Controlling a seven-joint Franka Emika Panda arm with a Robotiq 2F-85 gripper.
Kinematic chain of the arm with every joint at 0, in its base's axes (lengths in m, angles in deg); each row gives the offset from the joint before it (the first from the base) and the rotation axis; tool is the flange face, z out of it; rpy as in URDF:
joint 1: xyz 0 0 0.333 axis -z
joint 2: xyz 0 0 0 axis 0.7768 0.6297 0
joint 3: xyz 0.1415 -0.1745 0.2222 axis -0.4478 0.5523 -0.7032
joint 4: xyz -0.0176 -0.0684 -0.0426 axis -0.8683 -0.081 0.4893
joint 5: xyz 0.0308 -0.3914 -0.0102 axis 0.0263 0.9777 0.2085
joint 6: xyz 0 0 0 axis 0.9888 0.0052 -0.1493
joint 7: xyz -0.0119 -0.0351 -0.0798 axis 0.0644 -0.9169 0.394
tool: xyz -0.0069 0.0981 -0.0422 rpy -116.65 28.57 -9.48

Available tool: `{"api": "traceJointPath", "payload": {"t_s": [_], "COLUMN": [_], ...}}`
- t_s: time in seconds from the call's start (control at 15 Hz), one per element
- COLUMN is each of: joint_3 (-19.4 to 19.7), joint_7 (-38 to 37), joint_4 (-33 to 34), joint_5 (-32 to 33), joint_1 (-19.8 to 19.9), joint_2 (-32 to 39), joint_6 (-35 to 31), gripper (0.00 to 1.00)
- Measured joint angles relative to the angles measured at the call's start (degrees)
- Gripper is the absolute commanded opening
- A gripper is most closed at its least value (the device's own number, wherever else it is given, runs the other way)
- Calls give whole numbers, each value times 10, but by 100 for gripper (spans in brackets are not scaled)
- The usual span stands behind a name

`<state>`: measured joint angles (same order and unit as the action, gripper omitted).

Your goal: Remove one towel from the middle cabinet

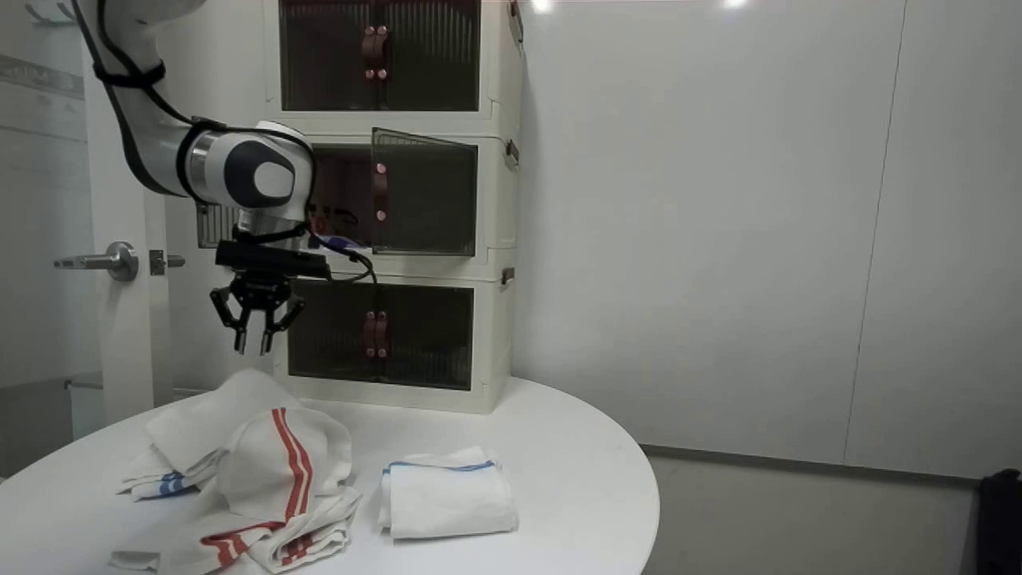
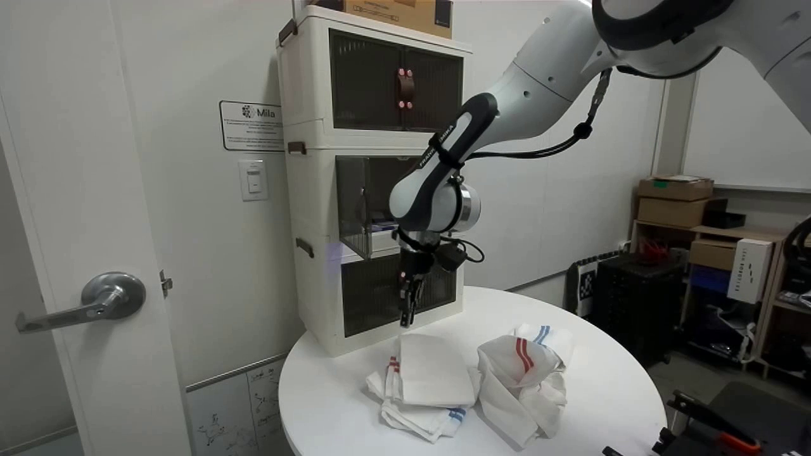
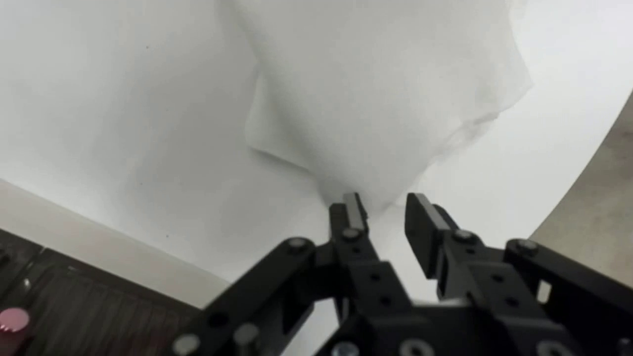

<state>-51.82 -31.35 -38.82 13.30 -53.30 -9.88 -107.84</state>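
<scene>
The middle cabinet (image 1: 497,212) has its doors open. Its right door (image 1: 431,200) swings outward, and a blue item (image 1: 343,241) shows inside. Much of the interior is hidden behind the arm and door. White towels lie on the round table: a draped one (image 1: 227,415) by the door side, a crumpled red-striped one (image 1: 267,471), and a folded blue-striped one (image 1: 451,501). My gripper (image 1: 253,343) is partly open, empty, pointing down above the draped towel (image 2: 437,370), beside the lower cabinet. In the wrist view, the fingers (image 3: 385,210) stand apart over that towel's edge (image 3: 381,99).
The upper cabinet (image 1: 379,56) and lower cabinet (image 1: 379,335) have shut doors. The white table (image 1: 575,479) has a curved edge. A door with a metal handle (image 2: 114,297) stands near the cabinet. A cardboard box (image 2: 399,14) sits on top of the stack.
</scene>
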Motion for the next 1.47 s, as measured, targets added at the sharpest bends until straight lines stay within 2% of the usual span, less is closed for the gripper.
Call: {"api": "traceJointPath", "payload": {"t_s": [0.33,0.4,0.67,1.07,1.47], "joint_3": [-16,-19,-20,-18,29], "joint_7": [-8,-8,-7,-14,-129], "joint_4": [4,-1,-60,-205,-336], "joint_5": [0,0,11,15,14], "joint_1": [21,26,41,44,41], "joint_2": [-10,-18,-86,-267,-457], "joint_6": [-31,-31,-16,46,79], "gripper": [97,100,100,100,100]}}
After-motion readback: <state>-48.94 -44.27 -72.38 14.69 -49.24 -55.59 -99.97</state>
